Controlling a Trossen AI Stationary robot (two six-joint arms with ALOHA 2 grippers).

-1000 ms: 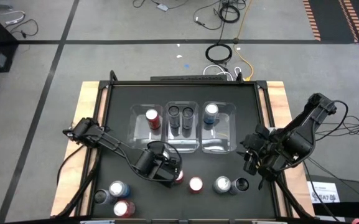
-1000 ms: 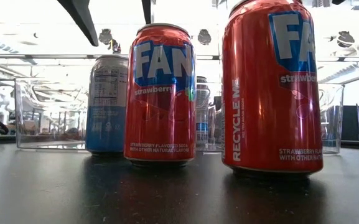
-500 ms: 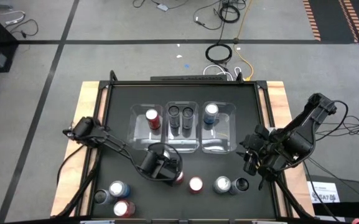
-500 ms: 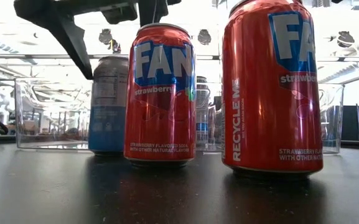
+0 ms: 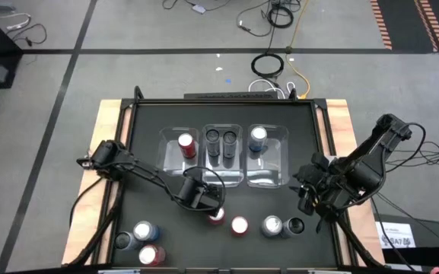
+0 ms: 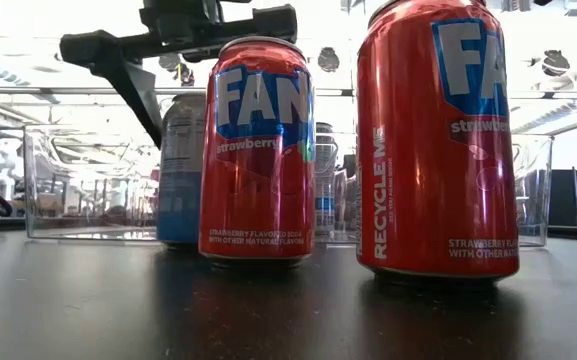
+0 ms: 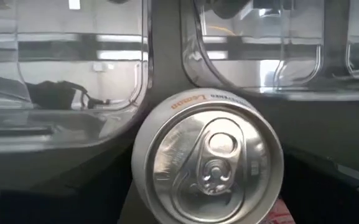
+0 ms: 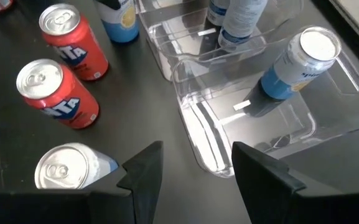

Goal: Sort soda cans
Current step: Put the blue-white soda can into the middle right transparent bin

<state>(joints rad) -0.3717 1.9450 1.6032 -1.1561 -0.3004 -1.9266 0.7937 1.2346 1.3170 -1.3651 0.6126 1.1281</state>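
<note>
Probably a robotics lab: cables (image 5: pixel 271 15) on taped concrete floor (image 5: pixel 128 30).

Overhead downward, table-level close, two wrist close-ups

Light: bright, even overhead | Low view: backlit, blown-out background | Glare: clear bins (image 8: pixel 229 118) | Blur: near can top (image 7: pixel 208 165) soft

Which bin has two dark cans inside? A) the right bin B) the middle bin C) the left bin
B: seen from above, the middle bin holds two dark cans, while the left bin holds one red can and the right bin one silver-blue can.
</note>
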